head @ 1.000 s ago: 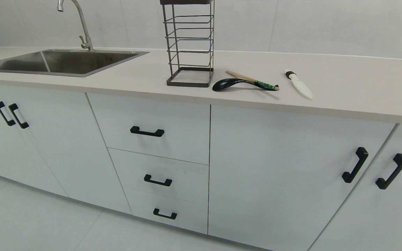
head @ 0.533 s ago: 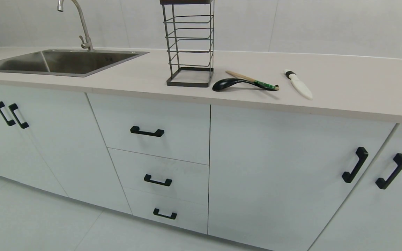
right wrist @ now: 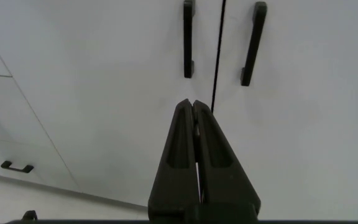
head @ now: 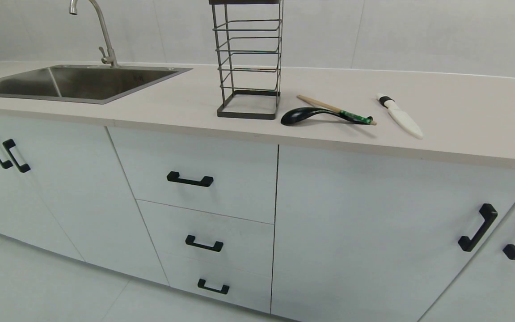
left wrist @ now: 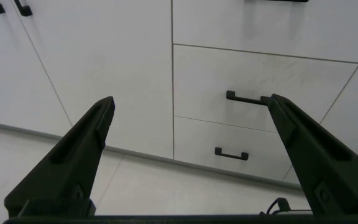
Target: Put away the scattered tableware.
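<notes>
On the counter (head: 172, 107), a black spoon (head: 297, 116) lies at the wire rack's (head: 246, 114) 3 o'clock, chopsticks (head: 324, 106) touching its handle, white knife (head: 404, 120) beyond. Left gripper (left wrist: 190, 99) spread wide, empty; right gripper (right wrist: 193, 106) closed on nothing.

Was a kitchen, by every sign. Had a rectangular stainless steel sink (head: 105, 78) sunk into a long pale countertop (head: 172, 107), with a curved metal tap (head: 109, 57) just behind the sink. Showed, to the right of the sink, a tall dark wire rack (head: 246, 116), a black curved spoon (head: 297, 116), wooden chopsticks with green ends (head: 324, 105) and a white sheathed knife (head: 403, 120). Carried, below the sink and to its right, white flat-fronted cabinet doors (head: 356, 223) and a stack of three drawers (head: 204, 223) with black bar handles (head: 190, 180). Backed onto a pale tiled wall (head: 418, 36) behind the sink.
</notes>
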Controlling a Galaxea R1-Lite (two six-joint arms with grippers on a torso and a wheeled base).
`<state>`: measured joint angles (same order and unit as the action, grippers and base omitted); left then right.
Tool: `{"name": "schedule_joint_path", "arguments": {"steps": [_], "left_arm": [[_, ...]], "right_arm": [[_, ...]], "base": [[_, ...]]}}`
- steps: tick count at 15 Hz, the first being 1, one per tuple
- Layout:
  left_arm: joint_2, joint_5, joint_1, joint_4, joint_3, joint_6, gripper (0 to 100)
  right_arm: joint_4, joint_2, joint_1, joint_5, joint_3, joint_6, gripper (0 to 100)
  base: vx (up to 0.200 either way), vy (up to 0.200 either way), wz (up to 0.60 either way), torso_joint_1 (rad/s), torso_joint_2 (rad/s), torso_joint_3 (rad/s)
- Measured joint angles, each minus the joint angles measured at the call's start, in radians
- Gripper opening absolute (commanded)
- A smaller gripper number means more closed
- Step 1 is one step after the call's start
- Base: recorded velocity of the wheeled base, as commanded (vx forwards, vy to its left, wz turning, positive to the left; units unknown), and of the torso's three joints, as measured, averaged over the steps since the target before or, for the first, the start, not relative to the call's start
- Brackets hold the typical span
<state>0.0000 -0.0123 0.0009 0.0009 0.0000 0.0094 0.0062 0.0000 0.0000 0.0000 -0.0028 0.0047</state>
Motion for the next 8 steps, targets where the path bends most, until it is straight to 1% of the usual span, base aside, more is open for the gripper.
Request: {"name": "schedule_joint_path", "arguments": {"steps": [2,5,6,7,8], "left_arm": [[0.000,-0.001,0.000,-0.001,0.000,0.004,100],[0.000,-0.002,0.000,-0.001,0.000,0.003,100],[0.000,-0.005,0.001,-0.001,0.000,-0.003,100],[0.000,-0.011,0.000,-0.001,0.000,-0.009,100],[0.000,-0.038,-0.001,-0.005,0.000,-0.013,100]], "right_arm": [[0.001,0.000,0.000,0.000,0.000,0.000,0],[-0.001,0.000,-0.002,0.000,0.000,0.001,0],[0.001,0.000,0.000,0.000,0.000,0.001,0],[0.000,0.000,-0.001,0.000,0.000,0.001,0],[-0.001,0.000,-0.002,0.000,0.000,0.001,0]], "base": [[0.000,0.000,0.00,0.000,0.00,0.000],[0.000,0.000,0.00,0.000,0.00,0.000],[0.000,0.000,0.00,0.000,0.00,0.000],[0.000,0.000,0.00,0.000,0.00,0.000],[0.000,0.000,0.00,0.000,0.00,0.000]]}}
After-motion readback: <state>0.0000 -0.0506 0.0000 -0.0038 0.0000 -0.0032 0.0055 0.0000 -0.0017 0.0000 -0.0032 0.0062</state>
